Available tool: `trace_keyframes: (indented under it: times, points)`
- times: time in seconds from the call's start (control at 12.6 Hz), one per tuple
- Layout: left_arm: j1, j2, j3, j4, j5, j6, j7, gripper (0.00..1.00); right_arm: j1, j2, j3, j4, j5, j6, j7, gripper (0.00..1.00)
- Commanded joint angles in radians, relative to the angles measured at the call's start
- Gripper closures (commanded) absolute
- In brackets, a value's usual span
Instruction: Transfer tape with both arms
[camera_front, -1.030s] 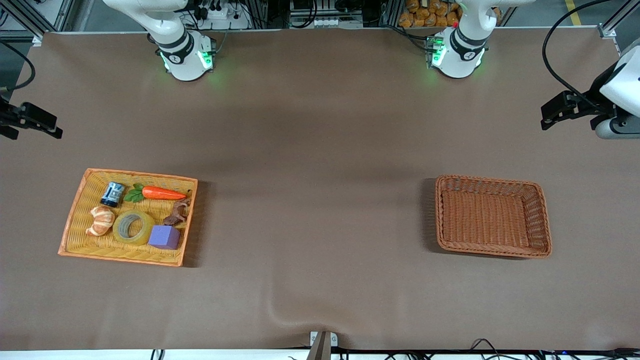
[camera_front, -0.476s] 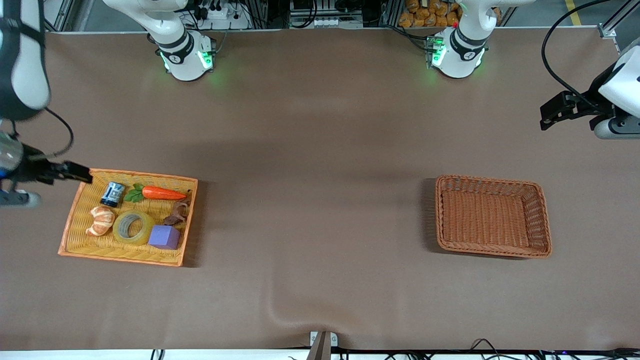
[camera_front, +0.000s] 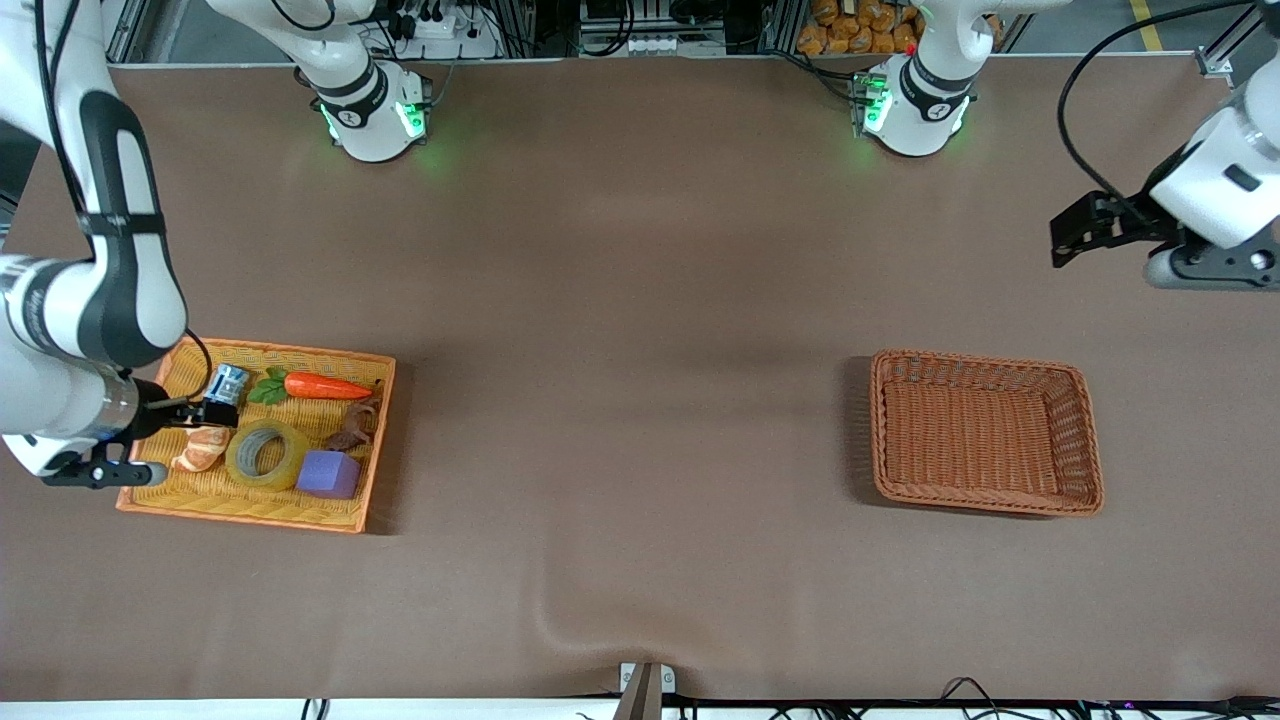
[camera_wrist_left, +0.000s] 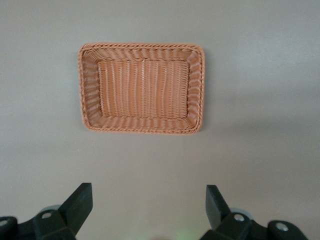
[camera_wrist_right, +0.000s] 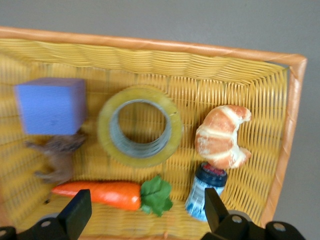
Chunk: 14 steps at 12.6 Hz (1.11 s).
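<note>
Two black-fingered grippers are up: the right gripper (camera_front: 215, 413), fingers spread wide, hangs over the yellow wicker tray (camera_front: 258, 502) at the front view's lower left. Beside those fingers, untouched, the yellowish translucent tape ring (camera_front: 266, 453) lies flat between a croissant (camera_front: 199, 451) and a purple cube (camera_front: 329, 473). At the upper right, the left gripper (camera_front: 1075, 232) waits open-fingered over bare table near the brown wicker basket (camera_front: 1088, 470).

Even overhead light; soft shadows
</note>
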Motion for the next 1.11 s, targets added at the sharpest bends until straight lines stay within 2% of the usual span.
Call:
trace_keyframes:
  times: [0.0,0.24,0.71,0.79,0.87,0.95,1.03]
  points:
    - [-0.009,0.029,-0.017,0.013,-0.013,0.020,-0.001,0.00,-0.033,0.088,0.011,0.025,0.001,0.066,-0.024,0.00]
    - [-0.020,0.081,-0.042,0.022,-0.011,0.049,0.000,0.00,-0.040,0.156,0.011,0.025,0.030,0.155,-0.016,0.00]
    - [-0.079,0.191,-0.066,0.021,-0.057,0.154,0.000,0.00,-0.036,0.188,0.011,0.025,0.056,0.206,-0.010,0.00]
    - [-0.099,0.205,-0.066,0.021,-0.065,0.169,0.000,0.00,-0.036,0.188,0.011,0.025,0.055,0.206,-0.011,0.19]
    - [-0.116,0.207,-0.066,0.021,-0.066,0.174,-0.001,0.00,-0.036,0.191,0.011,0.023,0.055,0.206,-0.011,0.55]
    - [-0.124,0.207,-0.066,0.019,-0.066,0.174,-0.013,0.00,-0.039,0.193,0.013,0.023,0.055,0.206,-0.011,0.84]
    - [-0.127,0.210,-0.066,0.019,-0.065,0.174,-0.033,0.00,-0.039,0.193,0.013,0.023,0.056,0.204,-0.013,1.00]
